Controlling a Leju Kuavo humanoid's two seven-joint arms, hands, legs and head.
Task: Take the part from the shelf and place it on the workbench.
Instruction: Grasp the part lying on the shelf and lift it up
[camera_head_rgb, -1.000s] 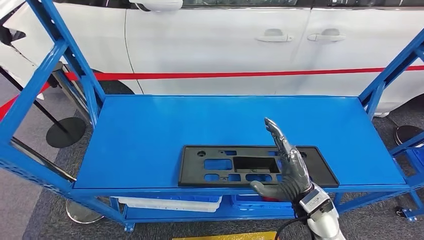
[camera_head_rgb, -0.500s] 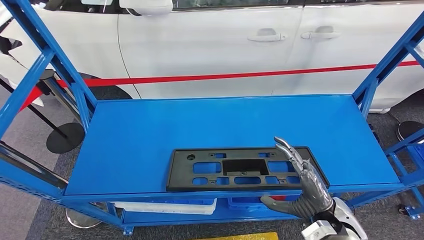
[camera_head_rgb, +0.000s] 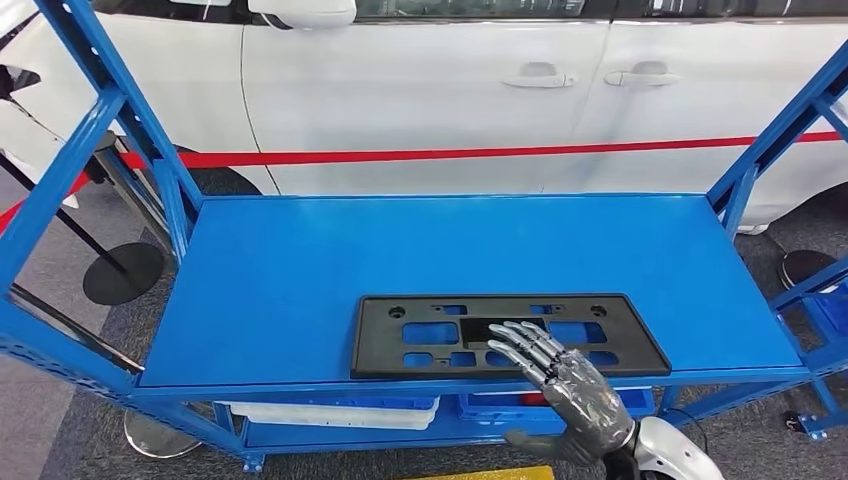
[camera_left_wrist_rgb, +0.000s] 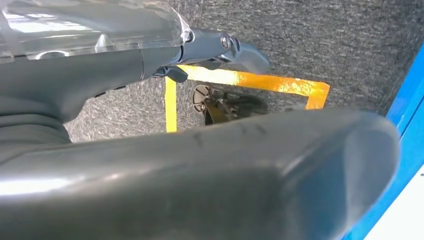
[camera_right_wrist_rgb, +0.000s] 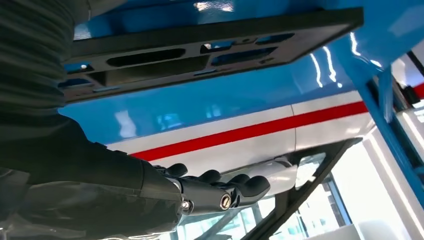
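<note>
Head view shows the right hand (camera_head_rgb: 570, 385), fingers spread and empty, just above the black part's (camera_head_rgb: 505, 335) near edge on the shelf (camera_head_rgb: 280, 270), seemingly reaching; next it must clamp that edge.

White car (camera_head_rgb: 420, 100) behind; grey carpet floor (camera_head_rgb: 90, 440); yellow tape (camera_left_wrist_rgb: 250, 82).

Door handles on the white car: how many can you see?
2. Both sit side by side high on the white car behind the blue shelf: one door handle on the left, the other door handle just right. More may lie outside the picture.
</note>
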